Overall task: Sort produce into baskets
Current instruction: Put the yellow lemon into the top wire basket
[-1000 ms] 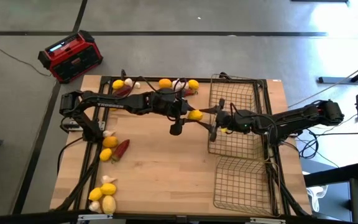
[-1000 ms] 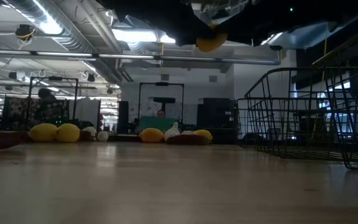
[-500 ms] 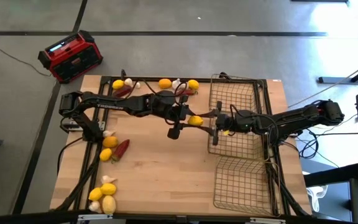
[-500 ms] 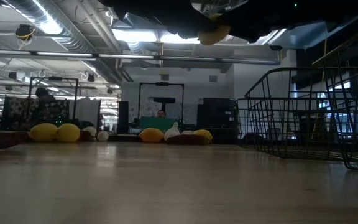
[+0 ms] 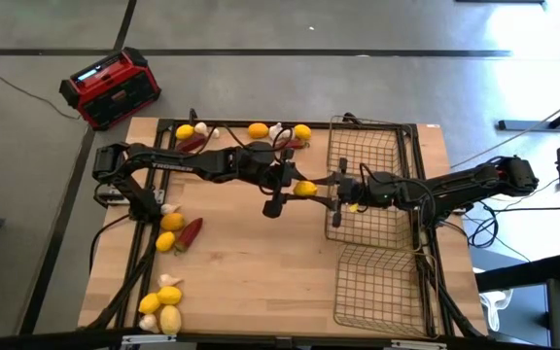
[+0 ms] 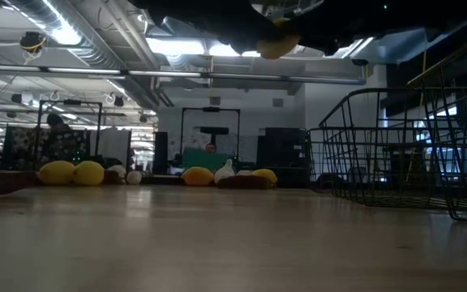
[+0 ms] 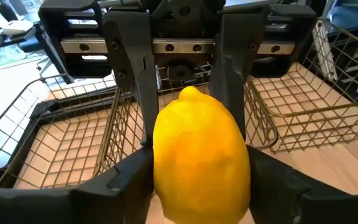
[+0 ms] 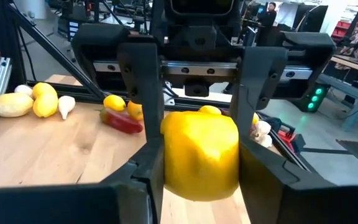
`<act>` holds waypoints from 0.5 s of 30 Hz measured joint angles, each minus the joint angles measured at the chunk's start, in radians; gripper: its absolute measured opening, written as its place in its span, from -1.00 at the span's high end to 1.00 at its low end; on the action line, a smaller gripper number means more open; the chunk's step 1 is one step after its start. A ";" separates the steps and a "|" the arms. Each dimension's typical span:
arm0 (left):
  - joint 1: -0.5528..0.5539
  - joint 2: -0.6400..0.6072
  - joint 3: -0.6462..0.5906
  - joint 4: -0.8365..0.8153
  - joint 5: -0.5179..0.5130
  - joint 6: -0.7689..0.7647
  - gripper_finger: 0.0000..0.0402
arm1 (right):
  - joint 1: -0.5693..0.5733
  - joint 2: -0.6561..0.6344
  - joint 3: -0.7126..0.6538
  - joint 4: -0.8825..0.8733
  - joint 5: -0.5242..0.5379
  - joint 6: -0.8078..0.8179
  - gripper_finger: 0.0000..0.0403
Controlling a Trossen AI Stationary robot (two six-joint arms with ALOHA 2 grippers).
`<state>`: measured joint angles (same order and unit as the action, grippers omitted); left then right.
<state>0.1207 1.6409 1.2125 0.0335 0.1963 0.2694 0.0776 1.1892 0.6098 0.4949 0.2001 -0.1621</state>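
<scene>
A yellow lemon hangs in the air over the middle of the table, just left of the baskets, and shows at the top of the low view as the lemon. My left gripper reaches it from the left and my right gripper from the right; only the right is shut on it. Two wire baskets stand in a row along the table's right side. Other lemons, garlic bulbs and chili peppers lie on the wood. My left gripper is opening its two fingers to let go of the lemon at the end toward the table's left. The fingers come from the table's left, slanting a little downward. The lemon is lifted clear of the table. My right gripper pinches the opposite end of the lemon between its two fingers, which come level from the table's right. Its fingers stand interleaved with the left gripper's fingers around the same fruit.
A red-and-black radio sits on the floor beyond the far left corner. Lemons and garlic cluster at the near left corner. Bare wood lies in the table's middle. Basket walls rise at the right.
The lemon in my left gripper has shifted slightly toward the near edge and a little upward, coming to lie between my right gripper's fingers, which have swung in to meet it and now rest against its sides.
</scene>
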 joint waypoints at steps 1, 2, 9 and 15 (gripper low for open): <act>0.000 0.000 0.000 -0.003 0.000 0.006 -0.16 | 0.000 0.000 0.000 0.002 0.000 -0.001 0.25; 0.000 -0.004 0.000 -0.013 -0.005 0.013 -0.19 | 0.000 0.000 0.000 0.002 -0.001 -0.002 0.25; 0.014 -0.065 0.001 -0.211 -0.157 0.013 -0.26 | 0.000 0.002 0.000 -0.009 0.074 -0.012 0.25; 0.050 -0.088 -0.002 -0.352 -0.159 -0.040 -0.26 | -0.002 -0.038 0.000 -0.055 0.190 -0.030 0.25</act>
<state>0.1705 1.5529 1.2107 -0.3186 0.0371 0.2290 0.0753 1.1508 0.6098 0.4397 0.3904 -0.1923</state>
